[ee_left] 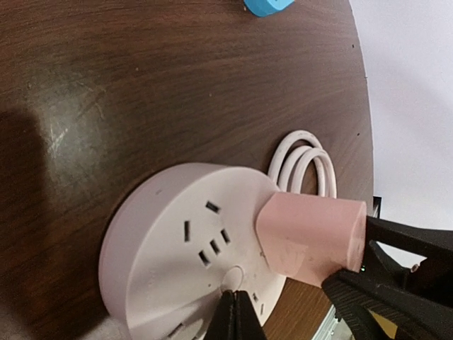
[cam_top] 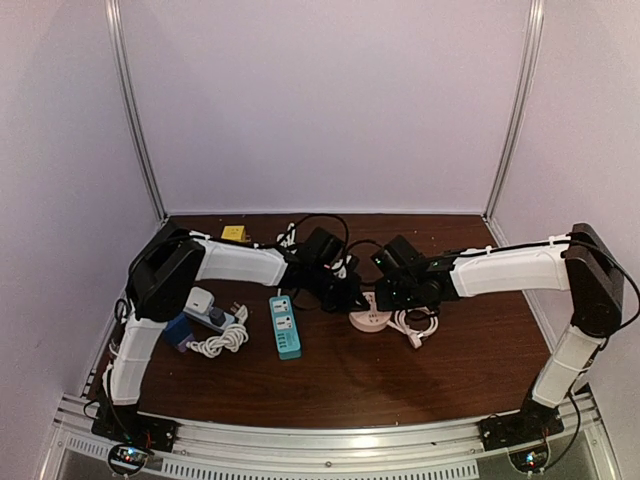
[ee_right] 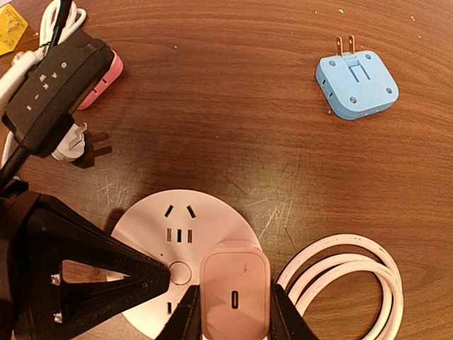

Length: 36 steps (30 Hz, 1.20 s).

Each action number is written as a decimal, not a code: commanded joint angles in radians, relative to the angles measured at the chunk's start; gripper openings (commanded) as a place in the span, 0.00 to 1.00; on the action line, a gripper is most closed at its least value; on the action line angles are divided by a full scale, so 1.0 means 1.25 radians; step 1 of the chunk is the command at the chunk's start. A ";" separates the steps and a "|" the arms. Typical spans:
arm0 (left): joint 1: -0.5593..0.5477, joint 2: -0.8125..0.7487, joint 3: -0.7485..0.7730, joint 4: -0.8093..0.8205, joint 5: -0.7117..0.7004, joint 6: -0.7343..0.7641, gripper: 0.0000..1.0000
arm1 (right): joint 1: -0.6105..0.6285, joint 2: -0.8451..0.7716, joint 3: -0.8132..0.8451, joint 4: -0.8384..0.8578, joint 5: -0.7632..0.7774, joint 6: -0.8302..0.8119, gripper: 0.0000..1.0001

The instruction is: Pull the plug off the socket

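A round white socket lies on the brown table, mid-table in the top view. A pink plug sits in it near its rim and also shows in the left wrist view. My right gripper is shut on the plug, one finger against each side. My left gripper is shut, its tips resting on the socket's face beside the round centre button. In the top view both grippers, left and right, meet over the socket.
A coiled white cable lies right of the socket. A blue adapter, a white plug and a pink block lie farther back. A teal power strip and a white strip with its cord lie to the left.
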 commanded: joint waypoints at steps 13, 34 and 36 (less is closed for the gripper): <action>-0.012 0.076 -0.013 -0.199 -0.148 0.039 0.00 | 0.074 -0.018 0.097 -0.029 0.108 -0.085 0.00; -0.012 0.085 -0.031 -0.204 -0.171 0.029 0.00 | 0.055 -0.027 0.112 -0.029 0.032 -0.088 0.00; -0.012 0.086 -0.032 -0.204 -0.177 0.026 0.00 | 0.092 -0.012 0.125 -0.048 0.116 -0.094 0.00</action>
